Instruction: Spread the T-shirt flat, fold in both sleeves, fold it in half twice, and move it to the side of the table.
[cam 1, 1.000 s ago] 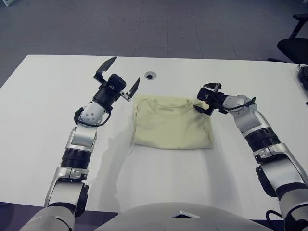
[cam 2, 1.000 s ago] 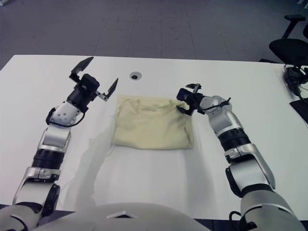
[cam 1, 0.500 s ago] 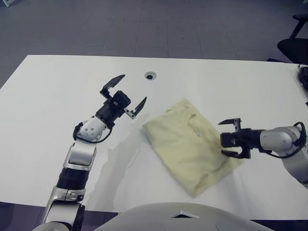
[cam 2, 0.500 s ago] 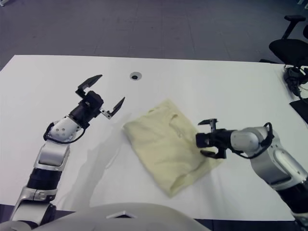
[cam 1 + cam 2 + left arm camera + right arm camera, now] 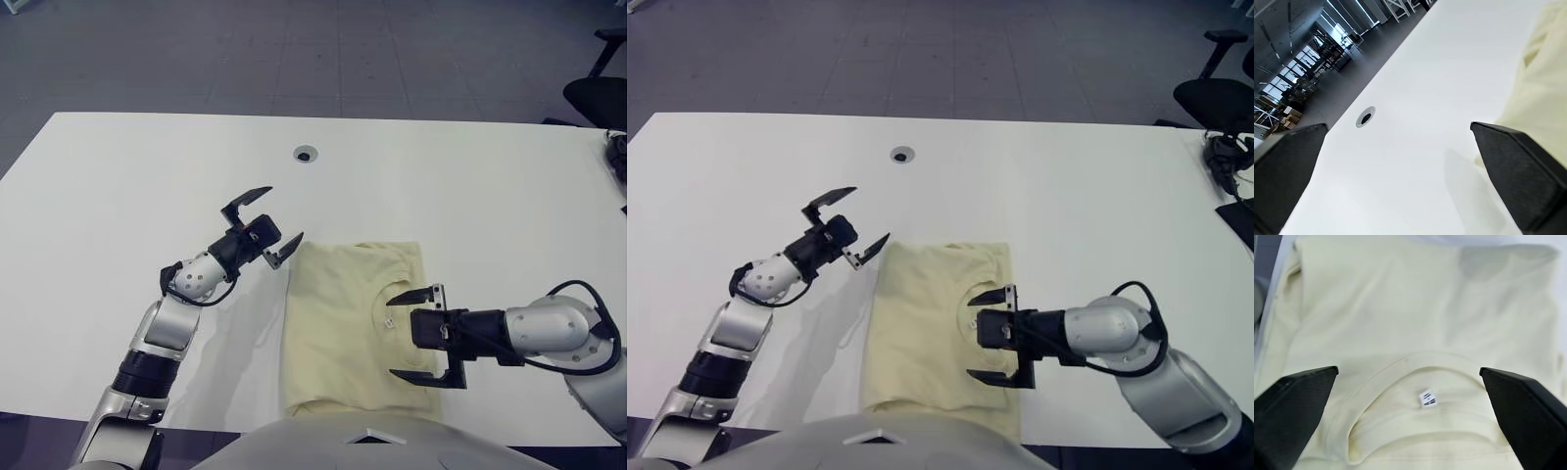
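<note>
The pale yellow fabric T-shirt (image 5: 333, 338) lies folded into a rectangle on the white rectangular table (image 5: 118, 176), close to its near edge (collar (image 5: 1415, 357) and small white label (image 5: 1426, 398) facing up). The right gripper (image 5: 394, 337) hovers over the collar, its 2 black fingers spread wide, holding nothing. The left gripper (image 5: 284, 212) hangs just beside the shirt's far left corner, fingers likewise spread and empty. A round grey cable port (image 5: 306, 154) sits well beyond.
</note>
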{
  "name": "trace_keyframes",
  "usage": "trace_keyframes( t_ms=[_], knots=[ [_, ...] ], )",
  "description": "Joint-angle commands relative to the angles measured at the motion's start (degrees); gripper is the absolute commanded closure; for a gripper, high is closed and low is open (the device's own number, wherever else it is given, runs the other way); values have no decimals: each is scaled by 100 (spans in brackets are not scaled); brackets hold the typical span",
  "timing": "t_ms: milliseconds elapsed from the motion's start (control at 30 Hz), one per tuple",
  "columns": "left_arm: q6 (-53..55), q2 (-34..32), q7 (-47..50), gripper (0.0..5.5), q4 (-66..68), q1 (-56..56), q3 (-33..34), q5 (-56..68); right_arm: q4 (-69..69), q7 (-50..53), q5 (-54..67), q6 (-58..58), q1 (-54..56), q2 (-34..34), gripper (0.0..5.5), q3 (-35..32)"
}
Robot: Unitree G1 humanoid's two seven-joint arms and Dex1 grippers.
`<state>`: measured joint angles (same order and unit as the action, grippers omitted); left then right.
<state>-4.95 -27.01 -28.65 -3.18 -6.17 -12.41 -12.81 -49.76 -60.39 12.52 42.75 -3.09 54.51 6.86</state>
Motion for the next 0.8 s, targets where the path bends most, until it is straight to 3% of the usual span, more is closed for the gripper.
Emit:
trace_keyframes(
  t_ms=[33, 133, 300, 533, 800],
  knots=[
    [7, -112, -39, 10, 256, -35, -206, -318, 410, 263, 273, 219, 690, -121, 10, -408],
    [-29, -115, -24, 10, 252, 13, -255, -380, 902, 588, 138, 10, 1029, -303, 10, -289],
    [-78, -88, -118, 10, 171, 88, -344, -333, 2654, 1618, -999, -944, 1689, -1041, 10, 643],
    [-296, -103, -177, 10, 846, -220, -585, -544, 4582, 2287, -2489, -2338, 1744, -1466, 10, 1789],
    [-641, -297, 220, 10, 2101, -950, -744, -1139, 5307, 2385, -3017, -2745, 1804, -1617, 10, 2001]
  ],
)
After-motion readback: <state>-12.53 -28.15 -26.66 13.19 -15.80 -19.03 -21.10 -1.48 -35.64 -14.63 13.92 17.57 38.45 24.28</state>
